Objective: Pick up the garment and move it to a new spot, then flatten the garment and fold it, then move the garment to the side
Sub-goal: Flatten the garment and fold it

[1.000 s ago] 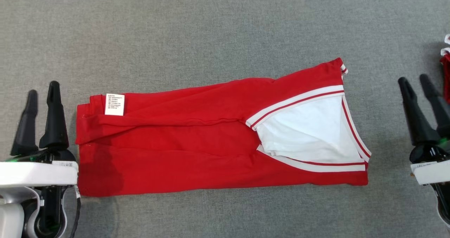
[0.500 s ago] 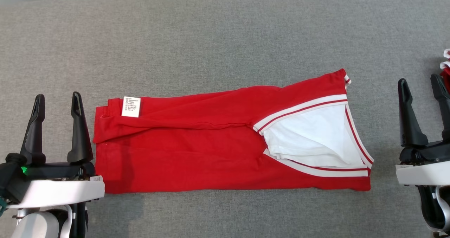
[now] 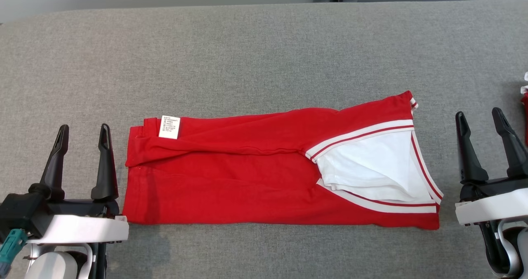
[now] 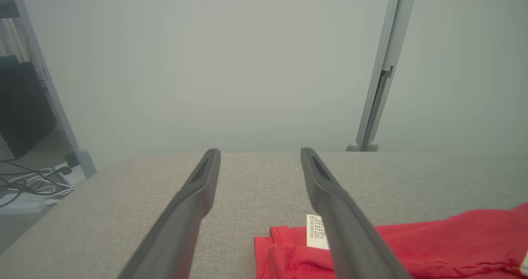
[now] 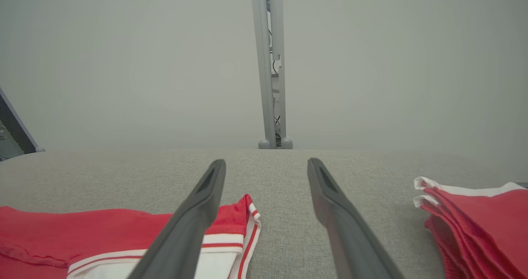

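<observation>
My left fingers (image 3: 104, 155) and right fingers (image 3: 465, 151) both gape wide, holding nothing. Red garment (image 3: 231, 180) lies folded on the grey surface (image 3: 247, 56) between them, just beside the left pair, apart from the right pair.

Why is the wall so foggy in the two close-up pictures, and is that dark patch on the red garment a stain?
Left and right wrist views: plain, hazy grey wall, sharp table. Head view: soft, even light; the dim patch on the red garment beside the left pincer looks like shadow, not stain.
</observation>
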Controlling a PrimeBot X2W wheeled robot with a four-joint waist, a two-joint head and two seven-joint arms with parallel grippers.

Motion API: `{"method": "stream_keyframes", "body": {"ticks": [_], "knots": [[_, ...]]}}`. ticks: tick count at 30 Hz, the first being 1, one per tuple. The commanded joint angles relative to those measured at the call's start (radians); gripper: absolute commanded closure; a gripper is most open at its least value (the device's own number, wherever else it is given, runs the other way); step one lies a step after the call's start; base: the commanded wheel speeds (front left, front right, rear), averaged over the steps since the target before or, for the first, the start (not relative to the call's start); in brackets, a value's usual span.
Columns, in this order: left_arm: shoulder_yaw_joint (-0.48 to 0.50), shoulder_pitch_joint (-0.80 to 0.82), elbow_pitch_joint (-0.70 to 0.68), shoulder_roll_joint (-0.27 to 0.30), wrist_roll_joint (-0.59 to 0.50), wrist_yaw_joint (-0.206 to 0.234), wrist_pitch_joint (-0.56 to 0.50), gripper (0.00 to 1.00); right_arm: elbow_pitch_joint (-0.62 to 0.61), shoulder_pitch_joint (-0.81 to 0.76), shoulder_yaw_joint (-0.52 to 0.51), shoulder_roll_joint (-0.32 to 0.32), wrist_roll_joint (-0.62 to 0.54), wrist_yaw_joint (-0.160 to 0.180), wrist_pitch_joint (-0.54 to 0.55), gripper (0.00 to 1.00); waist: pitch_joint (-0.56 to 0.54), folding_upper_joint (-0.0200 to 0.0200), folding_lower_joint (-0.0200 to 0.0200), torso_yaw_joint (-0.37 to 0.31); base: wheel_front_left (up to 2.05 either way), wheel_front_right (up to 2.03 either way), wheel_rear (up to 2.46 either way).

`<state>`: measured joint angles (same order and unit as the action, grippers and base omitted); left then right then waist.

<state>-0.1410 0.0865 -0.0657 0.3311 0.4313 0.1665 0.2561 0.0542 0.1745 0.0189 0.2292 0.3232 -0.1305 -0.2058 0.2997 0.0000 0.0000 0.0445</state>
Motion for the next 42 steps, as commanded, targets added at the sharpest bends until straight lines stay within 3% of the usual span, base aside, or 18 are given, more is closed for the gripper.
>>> {"method": "stream_keyframes", "body": {"ticks": [1,9,12,19,20,21,27,35,42], "knots": [[0.003,0.016,0.005,0.001,0.001,-0.008,0.004,0.00,0.015,0.004,0.003,0.008,0.005,0.000,-0.002,0.00,0.002,0.0000,0.0000,0.003,0.00,0.00,0.00],[-0.013,0.047,0.013,-0.002,-0.006,-0.015,0.004,0.00,0.131,0.025,0.070,0.038,0.032,0.000,0.038,0.00,0.019,0.0000,0.0000,0.032,0.00,0.00,0.00],[-0.020,0.060,0.020,-0.008,-0.008,-0.021,0.005,0.00,0.255,0.058,0.147,0.051,0.065,0.000,0.055,0.00,0.032,0.0000,0.0000,0.053,0.00,0.00,0.00],[-0.020,0.070,0.025,-0.016,-0.008,-0.021,0.006,0.00,0.393,0.091,0.234,0.043,0.100,-0.001,0.074,0.00,0.044,0.0000,0.0000,0.069,0.00,0.00,0.00],[-0.018,0.070,0.024,-0.016,-0.009,-0.020,0.006,0.00,0.405,0.095,0.244,0.040,0.115,-0.001,0.071,0.46,0.045,0.0000,0.0000,0.070,0.00,0.00,0.00],[-0.016,0.070,0.023,-0.016,-0.009,-0.020,0.007,0.00,0.411,0.097,0.260,0.038,0.131,-0.001,0.073,1.00,0.045,0.0000,0.0000,0.070,0.00,0.00,0.00],[0.003,0.060,0.010,-0.014,-0.002,-0.011,0.007,0.00,0.376,0.103,0.268,0.080,0.171,0.000,0.022,1.00,0.045,0.0000,0.0000,0.052,0.00,0.00,0.00],[0.028,0.055,-0.010,-0.008,-0.001,-0.001,0.007,0.00,0.216,0.054,0.139,0.146,0.112,0.000,-0.020,1.00,0.043,0.0000,0.0000,0.004,0.00,0.00,0.00],[0.046,0.052,-0.016,-0.010,0.004,-0.002,0.008,0.00,0.075,-0.041,-0.005,0.176,0.056,0.000,0.026,1.00,0.035,0.0000,0.0000,-0.036,0.00,0.00,0.00]]}}
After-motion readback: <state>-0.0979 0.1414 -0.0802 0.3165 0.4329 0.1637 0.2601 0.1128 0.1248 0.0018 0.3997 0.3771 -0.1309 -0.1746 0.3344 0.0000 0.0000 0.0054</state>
